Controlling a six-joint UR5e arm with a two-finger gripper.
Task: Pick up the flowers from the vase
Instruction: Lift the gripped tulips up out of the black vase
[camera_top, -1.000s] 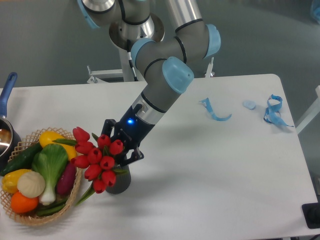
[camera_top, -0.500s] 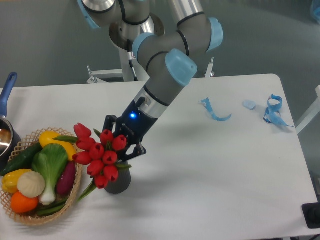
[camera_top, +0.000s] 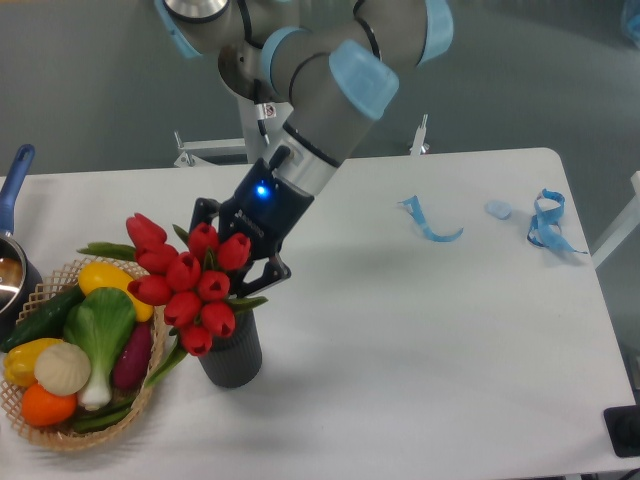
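- I have the black two-finger hand (camera_top: 238, 262) closed on the bunch of red tulip buds with green stems and leaves (camera_top: 189, 283). It grips from the right side, just behind the blooms, where the stems gather.
- The flowers sit directly above the short dark grey ribbed cylinder vase (camera_top: 231, 351). The lower stems appear to reach down to the vase mouth; I cannot tell whether their ends are inside it or clear of it.
- The bunch tilts to the left, buds fanning out over the rim of the woven wicker basket (camera_top: 140, 400). I judge the tilt follows from the angled approach of the grey and light blue arm (camera_top: 325, 100), which comes down from the upper right.
- The vase stands upright on the white surface (camera_top: 430, 340), touching or just beside the basket of vegetables. A low grip close to the vase mouth risks dragging or tipping the vase during withdrawal.
- Step in hand, by my judgement: extraction of the stems. A straight upward pull is required until the stem ends are seen free of the mouth.
- Blue ribbon scraps (camera_top: 545, 222) lie well apart at the right edge of the surface and do not obstruct the path.
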